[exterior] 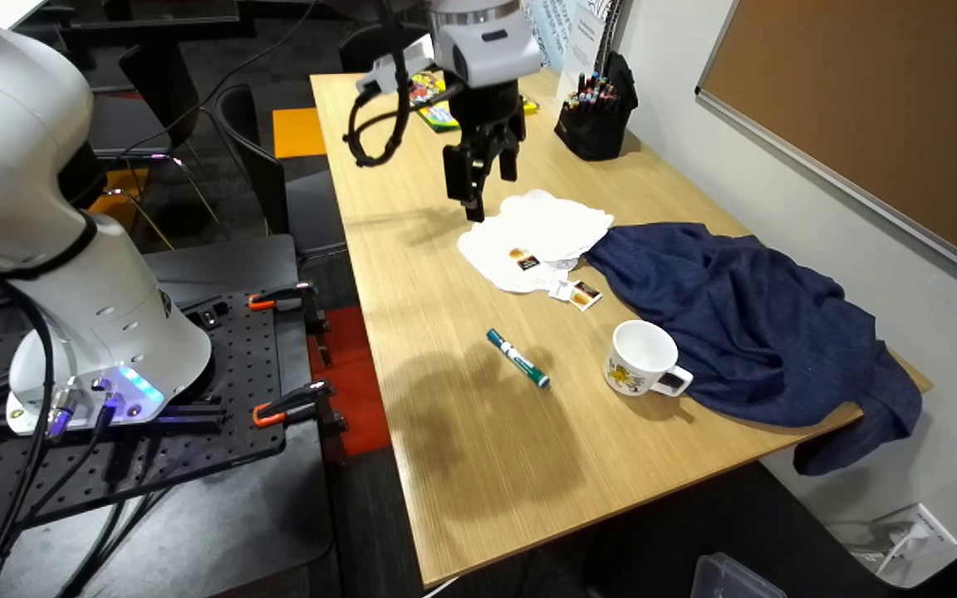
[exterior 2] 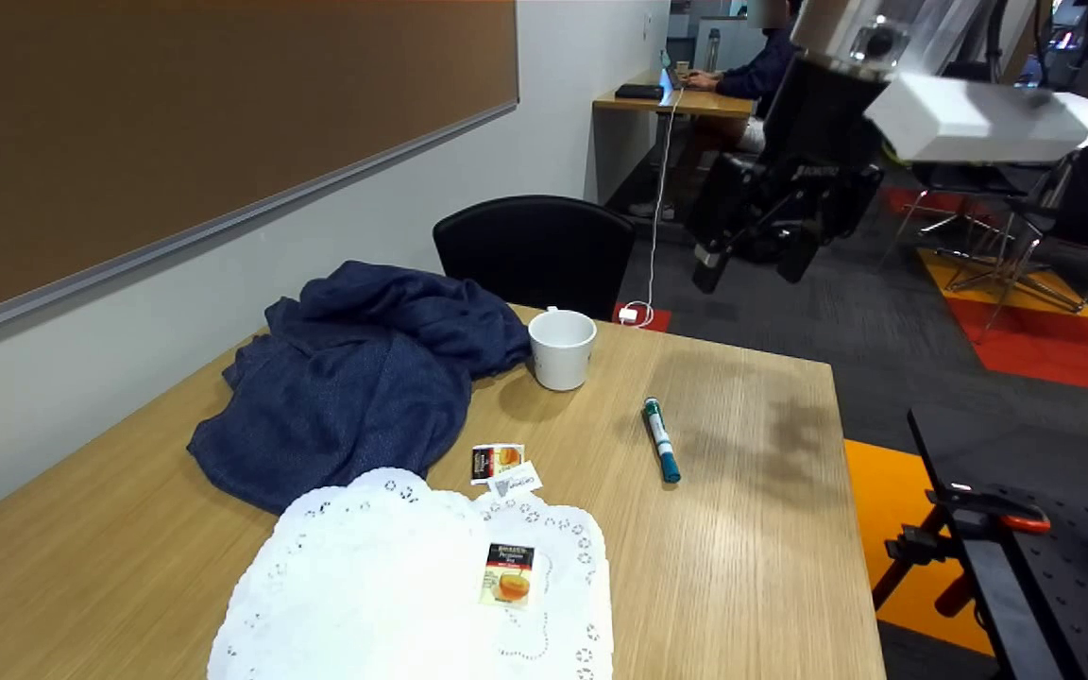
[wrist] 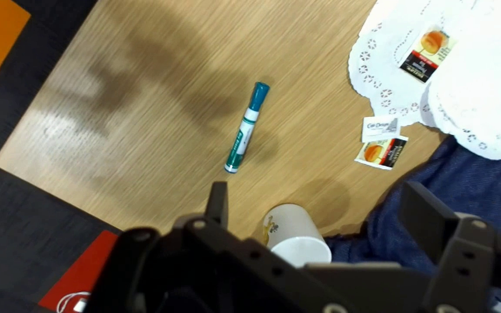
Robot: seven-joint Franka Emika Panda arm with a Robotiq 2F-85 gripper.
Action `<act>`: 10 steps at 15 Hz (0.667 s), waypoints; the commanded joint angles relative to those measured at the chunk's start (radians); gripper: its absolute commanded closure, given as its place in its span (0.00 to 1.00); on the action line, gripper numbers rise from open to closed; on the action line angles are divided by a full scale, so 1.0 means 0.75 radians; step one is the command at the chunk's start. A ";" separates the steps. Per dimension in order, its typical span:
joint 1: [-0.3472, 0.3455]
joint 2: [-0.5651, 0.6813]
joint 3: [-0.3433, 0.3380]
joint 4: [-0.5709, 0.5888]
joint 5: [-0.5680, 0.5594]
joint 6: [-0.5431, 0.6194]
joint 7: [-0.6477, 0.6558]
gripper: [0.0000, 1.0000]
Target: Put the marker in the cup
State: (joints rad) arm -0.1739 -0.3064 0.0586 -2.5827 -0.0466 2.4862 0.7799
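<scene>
In an exterior view, the pincer (exterior: 492, 191) hangs spread and empty above the tabletop (exterior: 404, 282); it should close squarely across the middle of the marker (exterior: 518, 359) lying there, then probably upend it over the upright cup (exterior: 641, 357) at right.

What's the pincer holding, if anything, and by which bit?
Nothing. The pincer is open in the air, and the marker lies on the table.

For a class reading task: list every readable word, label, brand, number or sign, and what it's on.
"Premium Tea": tea packet on the doily.
"Cafe": small white packet; next word unclear.
"Dry Erase", probably: marker.
Too blurred or small: other tea packet, gripper, colourful box, white sheet.
</scene>
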 commanded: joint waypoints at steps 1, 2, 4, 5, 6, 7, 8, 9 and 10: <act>-0.037 0.121 -0.017 -0.020 -0.013 0.089 0.107 0.00; -0.043 0.162 -0.030 -0.015 -0.016 0.099 0.123 0.00; -0.051 0.238 -0.065 0.001 -0.026 0.124 0.140 0.00; -0.055 0.276 -0.082 0.007 -0.037 0.145 0.158 0.00; -0.057 0.313 -0.099 0.016 -0.055 0.171 0.170 0.00; -0.060 0.353 -0.114 0.027 -0.090 0.200 0.196 0.00; -0.063 0.397 -0.131 0.042 -0.143 0.226 0.237 0.00; -0.025 0.311 -0.147 -0.005 -0.076 0.181 0.153 0.00; -0.021 0.337 -0.161 0.000 -0.087 0.189 0.161 0.00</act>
State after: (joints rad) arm -0.2129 -0.0523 -0.0388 -2.5841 -0.1105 2.6303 0.9006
